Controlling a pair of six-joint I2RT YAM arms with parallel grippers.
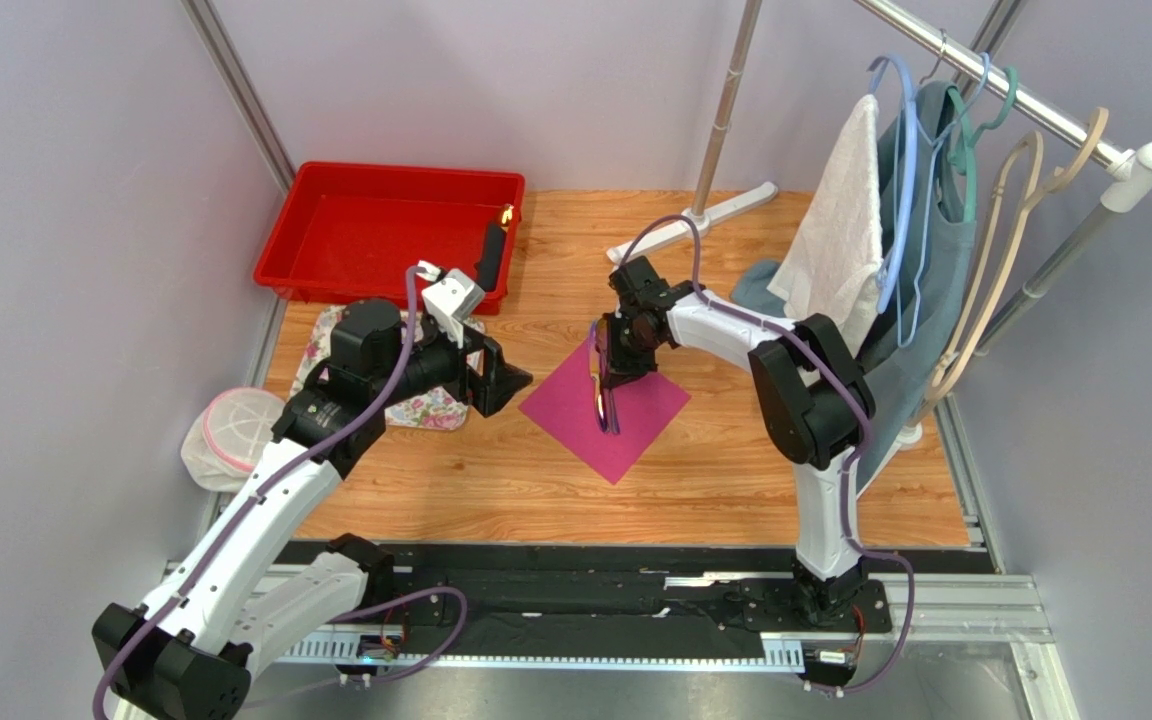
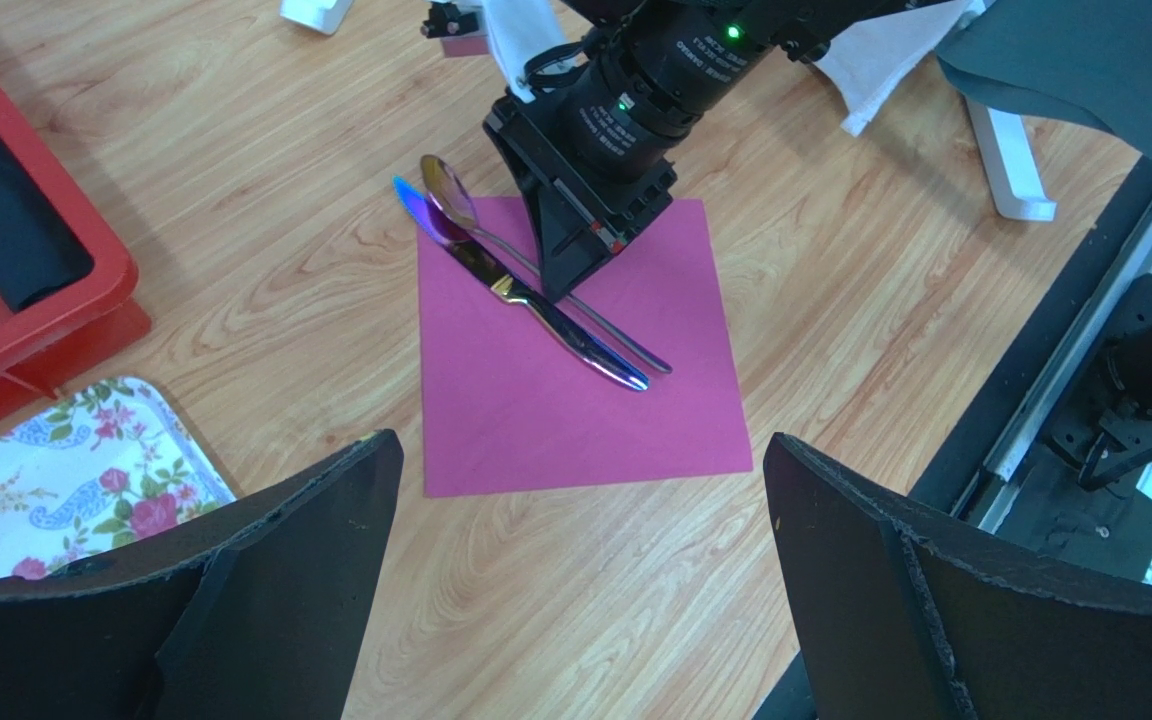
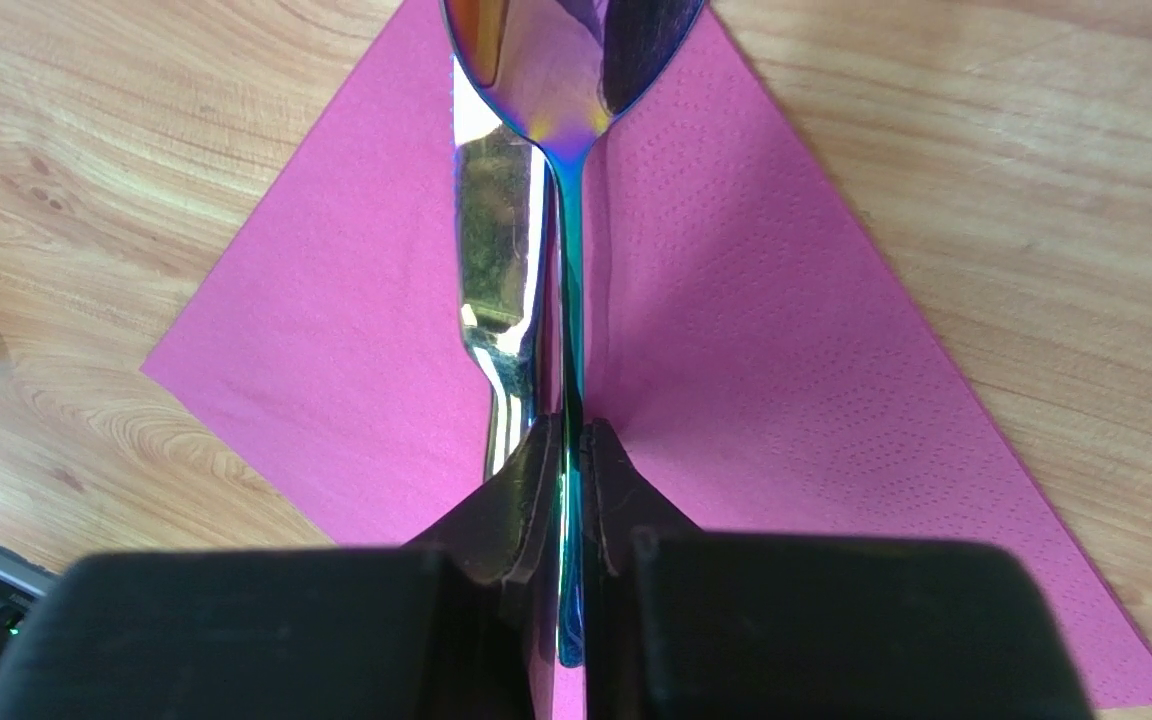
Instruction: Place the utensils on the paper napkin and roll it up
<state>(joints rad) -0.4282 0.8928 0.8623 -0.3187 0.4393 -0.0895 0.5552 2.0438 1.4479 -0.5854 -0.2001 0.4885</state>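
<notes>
Left gripper (image 2: 579,444) hovers nearest, its black fingers spread wide and holding nothing, off to the left of the magenta paper napkin (image 2: 537,405). That napkin lies flat on the wooden table (image 2: 838,300). A shiny knife (image 2: 530,300) rests diagonally across it, tip past the far edge. Right gripper (image 3: 570,450) is clenched on the handle of a spoon (image 2: 450,192) lined up beside the knife. Farther back sits a red tray (image 1: 372,225).

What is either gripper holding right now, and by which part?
The right gripper pinches the spoon partway along its thin handle. The left gripper is open and holds nothing.
</notes>
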